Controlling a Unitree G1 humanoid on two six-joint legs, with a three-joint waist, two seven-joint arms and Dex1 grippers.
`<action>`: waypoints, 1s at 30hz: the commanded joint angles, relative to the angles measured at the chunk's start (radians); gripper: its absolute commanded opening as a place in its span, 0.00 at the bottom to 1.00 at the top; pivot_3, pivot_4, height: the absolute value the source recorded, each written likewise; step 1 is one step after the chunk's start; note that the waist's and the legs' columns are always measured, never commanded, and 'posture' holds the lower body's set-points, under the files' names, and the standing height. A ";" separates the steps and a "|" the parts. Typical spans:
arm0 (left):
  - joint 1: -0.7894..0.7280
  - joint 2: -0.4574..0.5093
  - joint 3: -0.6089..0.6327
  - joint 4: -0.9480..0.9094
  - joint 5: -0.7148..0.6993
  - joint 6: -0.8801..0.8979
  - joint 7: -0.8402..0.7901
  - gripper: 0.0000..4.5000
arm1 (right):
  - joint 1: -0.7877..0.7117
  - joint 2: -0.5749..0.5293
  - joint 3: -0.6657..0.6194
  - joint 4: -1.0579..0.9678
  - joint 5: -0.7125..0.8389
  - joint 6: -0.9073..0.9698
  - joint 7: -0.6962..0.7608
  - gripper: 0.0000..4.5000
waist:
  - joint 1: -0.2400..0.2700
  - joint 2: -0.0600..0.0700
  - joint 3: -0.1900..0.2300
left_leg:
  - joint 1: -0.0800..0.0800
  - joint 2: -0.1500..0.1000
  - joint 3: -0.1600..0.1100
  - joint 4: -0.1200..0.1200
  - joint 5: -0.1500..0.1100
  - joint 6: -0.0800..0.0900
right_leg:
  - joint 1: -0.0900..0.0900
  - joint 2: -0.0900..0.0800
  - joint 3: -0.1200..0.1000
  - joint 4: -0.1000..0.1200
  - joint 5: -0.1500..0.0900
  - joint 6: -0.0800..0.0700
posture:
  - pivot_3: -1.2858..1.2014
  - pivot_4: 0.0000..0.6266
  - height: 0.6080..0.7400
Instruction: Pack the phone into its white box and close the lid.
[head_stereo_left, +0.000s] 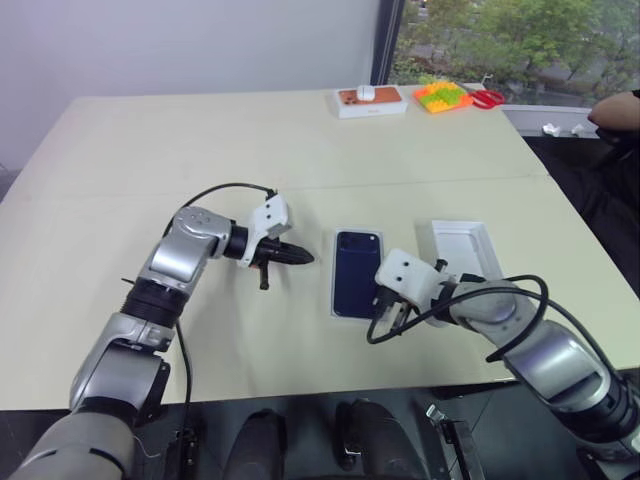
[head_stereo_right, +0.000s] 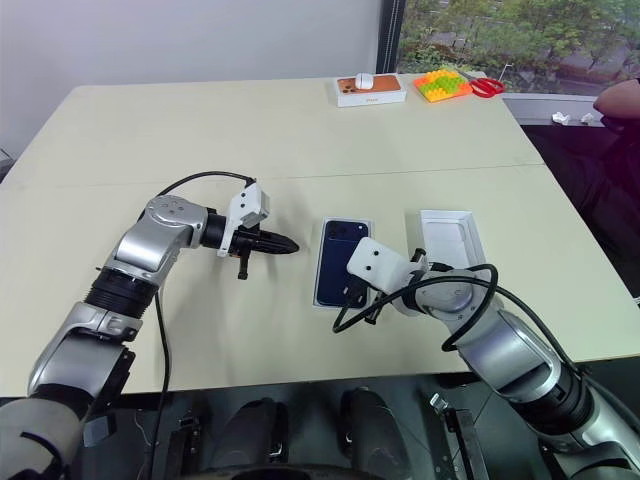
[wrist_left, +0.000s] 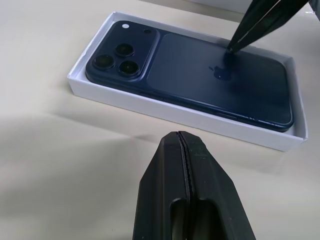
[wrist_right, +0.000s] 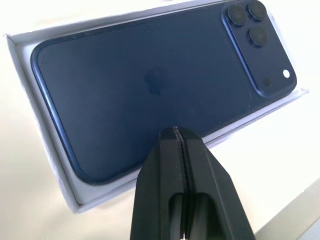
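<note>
The left gripper (head_stereo_left: 300, 257) is held closed at frame centre-left; the right gripper (wrist_left: 235, 46), lower right, is pinched together too.

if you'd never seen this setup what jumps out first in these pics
The dark navy phone lying back-up in the shallow white box at the middle of the table, camera cluster at its far end. The two shut claws flank it: the left claw hovering just to its left, the right claw with its tip down on the phone's back. To the right of the box, a white tray-like piece lies open side up.
</note>
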 joint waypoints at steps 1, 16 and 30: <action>-0.012 0.013 0.035 0.007 -0.002 -0.010 0.025 0.00 | -0.021 -0.020 -0.045 -0.034 0.000 -0.014 0.004 0.00 | 0.000 0.000 0.000 | 0.000 0.000 0.000 0.000 0.000 0.000 | 0.000 0.000 0.000 0.000 0.000 0.000 | 0.52 0.24 1.00; -0.020 0.063 0.069 0.023 -0.020 0.007 0.006 0.00 | 0.054 -0.102 -0.357 -0.076 0.113 0.060 0.060 0.00 | 0.004 0.000 0.000 | 0.000 0.000 0.000 0.000 0.000 0.000 | 0.000 -0.001 0.000 0.000 0.000 0.000 | 0.52 0.24 1.00; -0.014 0.048 -0.035 -0.010 0.018 -0.058 -0.095 0.99 | 0.038 -0.037 -0.272 -0.120 0.168 0.108 -0.009 0.00 | 0.002 0.000 0.000 | 0.000 0.000 0.000 0.000 0.000 0.000 | 0.000 0.000 0.000 0.000 0.000 0.000 | 0.52 0.24 1.00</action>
